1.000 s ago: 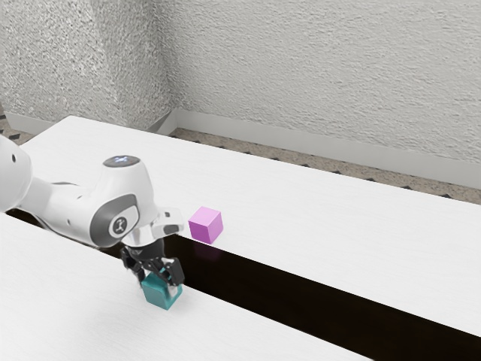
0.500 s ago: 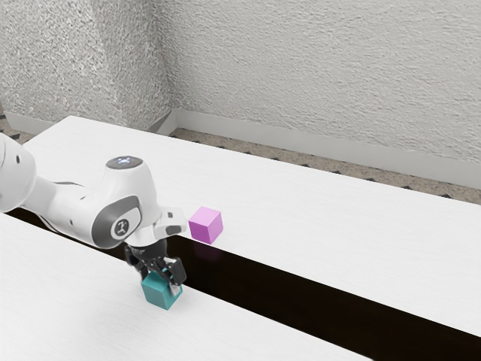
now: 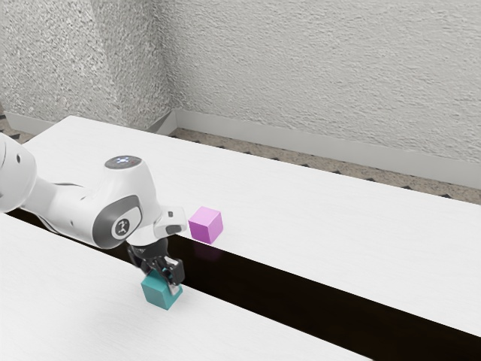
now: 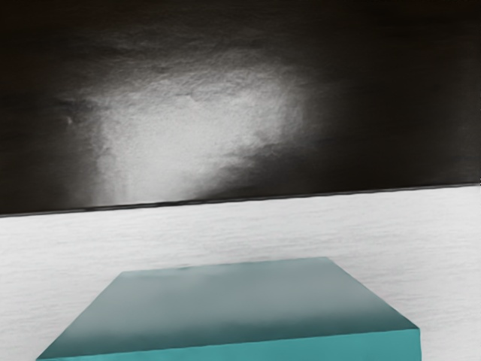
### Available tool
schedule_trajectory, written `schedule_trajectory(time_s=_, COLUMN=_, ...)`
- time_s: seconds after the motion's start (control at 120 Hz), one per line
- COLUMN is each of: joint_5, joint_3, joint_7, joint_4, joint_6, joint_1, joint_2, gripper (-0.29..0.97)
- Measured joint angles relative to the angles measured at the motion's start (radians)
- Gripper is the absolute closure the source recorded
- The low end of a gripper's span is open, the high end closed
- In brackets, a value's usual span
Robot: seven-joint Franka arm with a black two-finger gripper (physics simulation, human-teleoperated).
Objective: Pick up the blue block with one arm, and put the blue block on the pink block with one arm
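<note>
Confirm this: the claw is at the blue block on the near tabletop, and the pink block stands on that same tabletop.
Wrong in one respect: the pink block stands on the far tabletop, across the dark gap, as the exterior view shows. The claw is at the blue block on the near tabletop.

White tables (image 3: pixel 338 218), dark gap (image 3: pixel 301 297) between; textured wall (image 3: pixel 301 68) behind.
</note>
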Motion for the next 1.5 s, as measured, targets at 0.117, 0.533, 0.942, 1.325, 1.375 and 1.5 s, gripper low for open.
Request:
schedule_trajectory(time_s=0.117, joint_5=-0.013, joint_3=0.0, joint_7=0.002, joint_4=0.0, joint_6=0.002, joint_1=0.0, joint_2=0.0, gripper=0.3)
schedule_trajectory(time_s=0.533, joint_5=0.019, joint_3=0.017, joint_7=-0.02, joint_4=0.175, joint_6=-0.11, joint_1=-0.011, joint_2=-0.046, gripper=0.4)
schedule_trajectory(time_s=0.942, joint_5=0.056, joint_3=0.065, joint_7=0.004, joint_4=0.491, joint_6=-0.327, joint_1=0.149, joint_2=0.157, gripper=0.37)
schedule_trajectory(time_s=1.325, joint_5=0.056, joint_3=0.018, joint_7=0.024, joint_4=0.595, joint_6=-0.365, joint_1=0.117, joint_2=0.233, gripper=0.37)
schedule_trajectory(time_s=1.375, joint_5=0.057, joint_3=0.018, joint_7=0.026, joint_4=0.624, joint_6=-0.37, joint_1=0.117, joint_2=0.249, gripper=0.37)
schedule_trajectory(time_s=1.5, joint_5=0.059, joint_3=0.018, joint_7=0.028, joint_4=0.663, joint_6=-0.379, joint_1=0.092, joint_2=0.279, gripper=0.37)
